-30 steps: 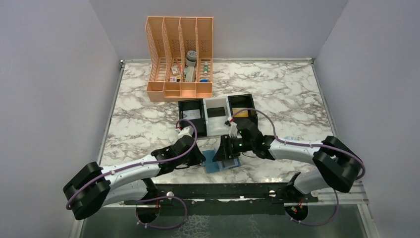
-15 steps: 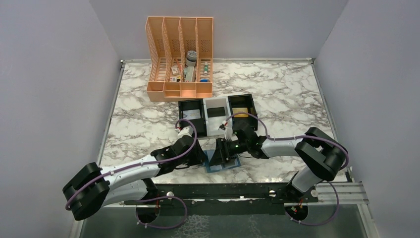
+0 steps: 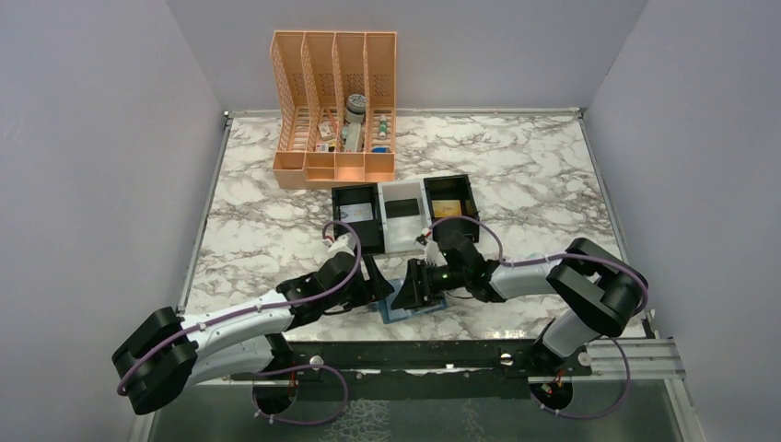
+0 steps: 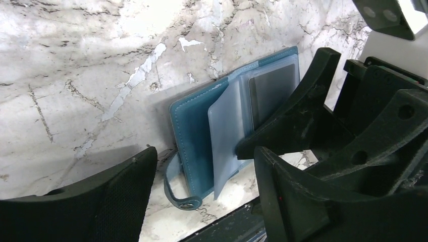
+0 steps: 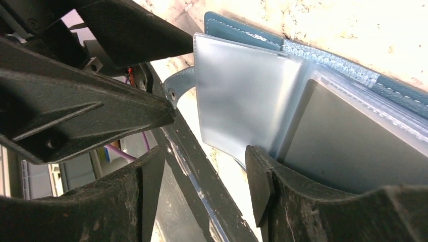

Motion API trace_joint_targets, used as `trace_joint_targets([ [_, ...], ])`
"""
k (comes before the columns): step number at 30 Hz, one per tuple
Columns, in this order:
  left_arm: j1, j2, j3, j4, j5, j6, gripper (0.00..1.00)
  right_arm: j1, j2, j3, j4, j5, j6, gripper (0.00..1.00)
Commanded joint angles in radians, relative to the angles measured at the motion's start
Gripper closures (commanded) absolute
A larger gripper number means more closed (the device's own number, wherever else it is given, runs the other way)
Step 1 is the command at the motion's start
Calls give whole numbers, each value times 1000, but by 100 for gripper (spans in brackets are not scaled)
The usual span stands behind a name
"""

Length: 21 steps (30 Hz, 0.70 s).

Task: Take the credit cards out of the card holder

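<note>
The blue card holder [image 4: 194, 133] lies open near the table's front edge, and part of it shows under both grippers in the top view [image 3: 422, 312]. Its clear sleeves [image 5: 242, 98] stand fanned up. A dark credit card [image 5: 353, 146] sits inside one sleeve and shows through it from the left wrist too [image 4: 270, 88]. My left gripper [image 4: 202, 196] is open, straddling the holder's snap strap [image 4: 174, 194] without touching it. My right gripper [image 5: 202, 196] is open, one finger [image 5: 282, 201] pressed against the sleeves' lower edge. From above the left gripper [image 3: 376, 284] and the right gripper [image 3: 411, 290] nearly meet.
A black-and-white three-compartment tray [image 3: 405, 214] sits just beyond the grippers, holding flat items. An orange slotted organiser [image 3: 336, 110] with small items stands at the back. The table's front edge and metal rail [image 3: 414, 348] run right beside the holder. Grey walls close in both sides.
My left gripper has opened wide. The right gripper opened a little and came down over the holder, whose sleeves are now fanned.
</note>
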Motion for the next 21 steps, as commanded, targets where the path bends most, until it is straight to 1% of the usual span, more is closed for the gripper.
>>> trace_joint_targets([
  [1, 5, 12, -29, 66, -3, -8, 28, 3, -42, -15, 33, 42, 1, 39],
  [3, 5, 45, -17, 70, 3, -1, 33, 3, -88, -4, 3, 55, -10, 40],
  [6, 5, 109, 12, 54, 6, 16, 42, 1, -183, 26, -123, 130, -47, 40],
  [9, 5, 161, 42, 37, 8, 33, 51, 1, -291, 57, -307, 287, -86, 40],
  [11, 5, 179, 54, 34, 11, 41, 54, 0, -352, 79, -444, 427, -100, 40],
  [13, 5, 185, 60, 36, 15, 47, 56, -3, -410, 83, -539, 547, -105, 40],
  [14, 6, 185, 62, 37, 15, 50, 57, -9, -428, 81, -578, 577, -102, 40],
  [17, 5, 178, 63, 40, 15, 54, 60, -24, -455, 68, -634, 592, -98, 42],
  [21, 5, 169, 67, 46, 24, 65, 65, -26, -424, 49, -612, 537, -93, 45],
])
